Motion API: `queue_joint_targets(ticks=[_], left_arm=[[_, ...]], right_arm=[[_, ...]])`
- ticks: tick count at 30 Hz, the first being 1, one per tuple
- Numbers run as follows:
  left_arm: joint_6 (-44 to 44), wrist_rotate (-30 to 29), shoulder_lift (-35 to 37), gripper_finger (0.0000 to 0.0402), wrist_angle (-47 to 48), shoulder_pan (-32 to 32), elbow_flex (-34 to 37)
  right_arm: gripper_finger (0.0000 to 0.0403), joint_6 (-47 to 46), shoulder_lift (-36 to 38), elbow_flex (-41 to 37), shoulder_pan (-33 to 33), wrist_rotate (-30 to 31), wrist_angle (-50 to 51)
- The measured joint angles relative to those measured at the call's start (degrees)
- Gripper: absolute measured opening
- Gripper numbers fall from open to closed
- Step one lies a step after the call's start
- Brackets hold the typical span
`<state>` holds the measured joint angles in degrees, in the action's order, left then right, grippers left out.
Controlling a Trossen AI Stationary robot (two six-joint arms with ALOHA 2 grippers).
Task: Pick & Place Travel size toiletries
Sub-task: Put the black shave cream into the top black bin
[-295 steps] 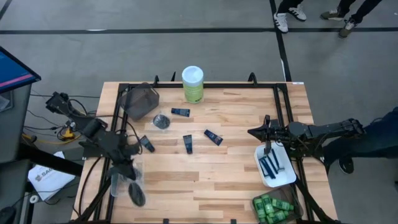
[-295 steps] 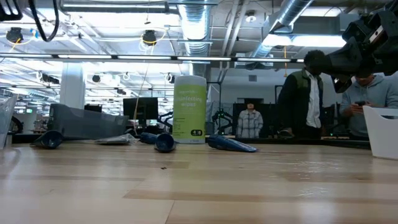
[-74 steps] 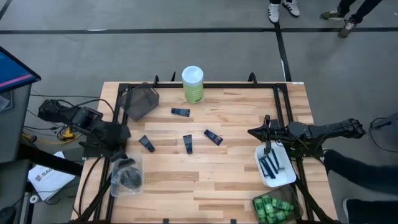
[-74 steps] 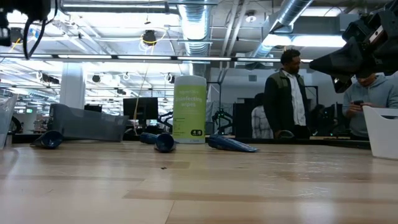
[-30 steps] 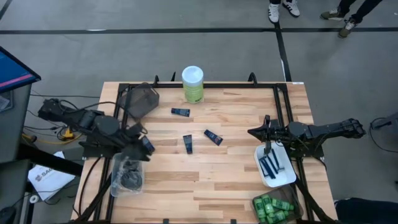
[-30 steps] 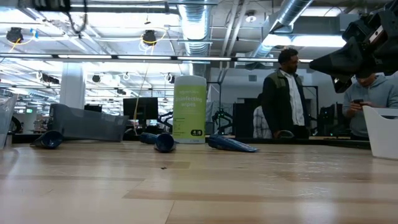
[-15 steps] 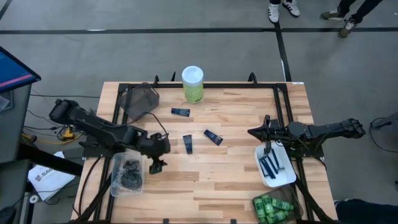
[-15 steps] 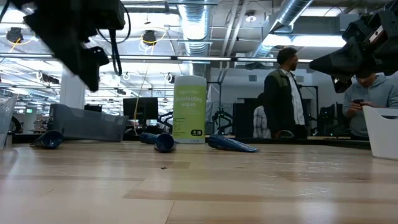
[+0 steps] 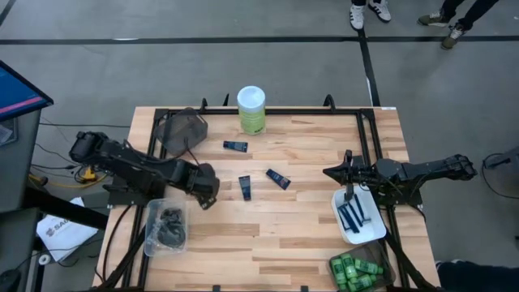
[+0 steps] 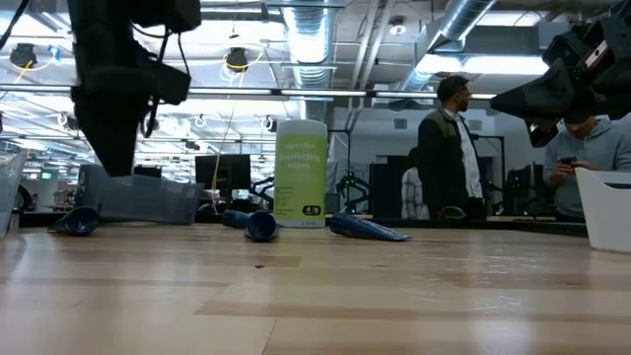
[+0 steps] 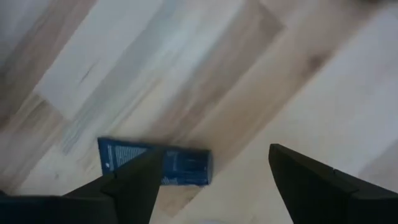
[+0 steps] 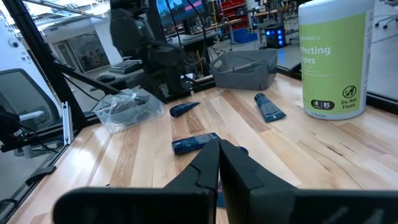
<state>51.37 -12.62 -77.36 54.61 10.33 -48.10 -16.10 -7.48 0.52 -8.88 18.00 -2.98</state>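
- On the green canister (image 12: 336, 57), seen in the right wrist view, a large white word ending in "fecting" is read, its opening letters hidden by the canister's curve.
- At the canister's 6 o'clock edge, "85" is printed in a small dark box, with "Do Not Flush" set beside it under a round symbol.
- In the low view, the same canister (image 10: 301, 172) carries pale lettering in two lines; the upper is taken as "Disinfecting", the lower as "wipes".
- White print is seen on the navy tube (image 11: 154, 166) in the left wrist view, too small to be read.
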Motion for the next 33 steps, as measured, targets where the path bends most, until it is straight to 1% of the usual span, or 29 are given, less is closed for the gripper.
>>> queue_joint_targets(ticks=[2,5,8,14,22,30,33], left_arm=[[3.68,0.64,-0.54,0.0285,0.50,-2.04,0.01],[8.14,3.50,-1.11,0.0285,1.46,-4.98,0.04],[12.39,5.13,-1.21,0.0285,3.48,-6.73,0.04],[19.37,5.10,-1.38,0.0285,3.52,-8.16,0.07],[22.90,8.15,-1.97,0.0282,3.67,-10.71,0.07],[23.90,9.19,-5.33,0.0266,3.66,-10.71,0.09],[24.30,11.15,-6.47,0.0265,3.54,-10.71,0.09]], right_arm=[[0.0005,0.00,0.02,0.00,0.00,0.00,-0.02],[0.0005,-0.01,0.01,0.01,0.02,0.00,-0.02],[0.0005,-0.01,0.01,0.02,0.02,0.00,-0.01],[0.0005,-0.02,0.02,0.00,0.01,0.02,-0.06],[0.0005,0.00,0.02,0.00,0.00,0.00,-0.02],[0.0005,0.00,0.02,0.00,0.00,0.00,-0.02],[0.0005,-0.01,0.02,0.00,0.00,0.00,-0.03]])
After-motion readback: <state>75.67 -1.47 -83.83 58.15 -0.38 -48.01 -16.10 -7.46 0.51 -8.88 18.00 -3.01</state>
